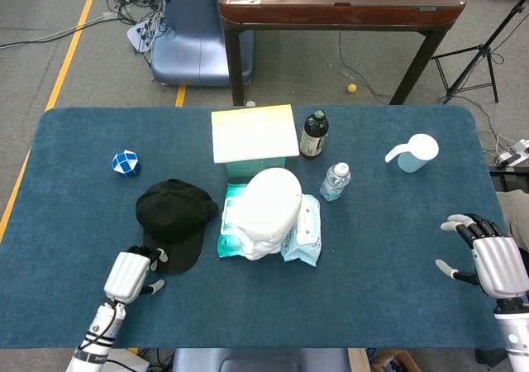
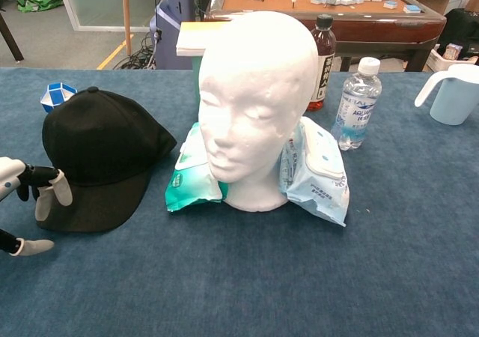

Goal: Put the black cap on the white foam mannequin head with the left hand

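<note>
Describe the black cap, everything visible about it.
The black cap is a plain baseball-style cap of matte black fabric, with a rounded crown, a small button on top and a curved brim pointing toward the robot. It lies right way up on the blue table cover, left of the white foam mannequin head, not yet on it. The blue-and-white puzzle toy lies behind it. The left hand is at the brim's near-left edge, its fingers over the brim; actual contact cannot be confirmed.
</note>
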You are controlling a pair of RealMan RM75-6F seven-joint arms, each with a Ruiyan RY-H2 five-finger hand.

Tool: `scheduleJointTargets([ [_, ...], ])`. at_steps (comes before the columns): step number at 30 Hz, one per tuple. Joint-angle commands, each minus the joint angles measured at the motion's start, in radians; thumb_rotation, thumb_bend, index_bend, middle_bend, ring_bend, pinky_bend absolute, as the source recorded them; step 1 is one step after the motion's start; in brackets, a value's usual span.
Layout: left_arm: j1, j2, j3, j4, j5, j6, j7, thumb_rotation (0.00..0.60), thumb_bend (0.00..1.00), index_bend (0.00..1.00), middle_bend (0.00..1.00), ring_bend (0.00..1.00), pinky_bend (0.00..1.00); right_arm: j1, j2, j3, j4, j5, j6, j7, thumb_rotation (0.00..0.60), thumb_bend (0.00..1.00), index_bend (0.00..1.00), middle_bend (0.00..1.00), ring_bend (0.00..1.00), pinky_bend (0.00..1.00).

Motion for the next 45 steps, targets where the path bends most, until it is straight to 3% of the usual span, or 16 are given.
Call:
scheduleJointTargets([
  [1,-0.001,-0.013,-0.002,0.019,-0.001,0.002,0.002,0.600,0.05,0.47,0.62,0.46,0.42,0.000,0.000,0.000,0.001,-0.001,0.001,0.001,0.600,0.04,0.35,0.30,0.21,0.27],
  [24,0.000,-0.120,-0.022,0.198,-0.009,0.043,-0.069,0.600,0.05,0.49,0.65,0.47,0.42,0.000,0.000,0.000,0.000,0.000,0.000,0.000,0.600,0.04,0.35,0.30,0.21,0.27],
  [39,0.012,-0.207,-0.078,0.288,-0.059,0.093,-0.149,0.600,0.05,0.50,0.66,0.49,0.42,0.001,-0.001,0.000,0.000,0.000,-0.003,-0.002,0.600,0.04,0.35,0.30,0.21,0.27],
  [42,0.014,-0.225,-0.089,0.317,-0.056,0.123,-0.194,0.600,0.05,0.47,0.61,0.46,0.42,0.001,-0.001,0.000,0.000,0.000,-0.003,-0.002,0.600,0.04,0.35,0.30,0.21,0.27],
  [45,0.013,-0.242,-0.099,0.347,-0.052,0.152,-0.259,0.600,0.05,0.42,0.49,0.38,0.41,0.001,0.000,0.000,-0.001,0.000,-0.004,-0.002,0.600,0.04,0.35,0.30,0.21,0.27],
])
